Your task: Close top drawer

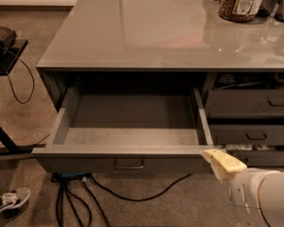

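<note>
Top drawer point(128, 126) is pulled wide open, sticking out from under the left part of the grey countertop point(156, 27) toward the camera. Plain grey box inside, nothing in it. Its front panel faces down-frame, with a small metal loop handle point(129, 164) centred on it.

Gripper point(217, 159) is at lower right, its yellowish tip right at the front right corner of the drawer, at or just beside the front panel's end; cannot tell whether it actually touches. Cannot tell whether the gripper is apart or together, since only one yellowish tip shows. The white arm point(260, 197) runs from it off the bottom right corner.

Right of the open drawer is a stack of narrower grey drawers point(250, 103), the upper ones partly out.

On the countertop, far right back, stands a jar point(241, 1) of brown stuff with dark containers beside it.

On the carpet under the drawer front lie black cables point(132, 195). A shoe point(7, 201) is at lower left. A black stand point(4, 46) with a hanging cord is at the left edge.
</note>
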Motion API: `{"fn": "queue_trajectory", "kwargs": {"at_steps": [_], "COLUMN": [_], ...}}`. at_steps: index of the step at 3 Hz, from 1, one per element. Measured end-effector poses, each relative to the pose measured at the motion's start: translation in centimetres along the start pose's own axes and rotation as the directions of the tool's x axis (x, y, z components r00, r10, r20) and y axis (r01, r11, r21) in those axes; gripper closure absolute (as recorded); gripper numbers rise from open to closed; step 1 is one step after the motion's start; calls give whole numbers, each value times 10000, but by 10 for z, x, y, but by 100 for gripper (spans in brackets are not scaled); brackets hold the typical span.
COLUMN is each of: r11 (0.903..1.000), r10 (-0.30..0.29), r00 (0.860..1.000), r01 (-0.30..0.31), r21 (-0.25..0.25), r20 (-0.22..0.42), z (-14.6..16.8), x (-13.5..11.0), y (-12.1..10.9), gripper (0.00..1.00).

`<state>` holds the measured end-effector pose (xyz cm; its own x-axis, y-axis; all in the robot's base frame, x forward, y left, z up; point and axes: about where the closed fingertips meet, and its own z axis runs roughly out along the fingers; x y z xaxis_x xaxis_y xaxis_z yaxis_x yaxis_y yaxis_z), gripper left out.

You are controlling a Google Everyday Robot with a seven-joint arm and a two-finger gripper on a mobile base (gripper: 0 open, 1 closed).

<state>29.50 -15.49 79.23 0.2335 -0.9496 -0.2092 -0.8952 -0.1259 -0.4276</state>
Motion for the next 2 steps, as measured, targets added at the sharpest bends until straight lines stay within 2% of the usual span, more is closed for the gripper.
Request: {"fn": "queue_trajectory", "kwargs": {"at_steps": [1, 2], "r11": [9996, 9977], "r10": [278, -450], "r00": [9987, 9971], "r01": [-280, 418], "r21": [-61, -527], "r20": [-419, -619], "z": [4, 35], "x": [5, -10], "y": [-7, -41], "gripper": [0, 0]}}
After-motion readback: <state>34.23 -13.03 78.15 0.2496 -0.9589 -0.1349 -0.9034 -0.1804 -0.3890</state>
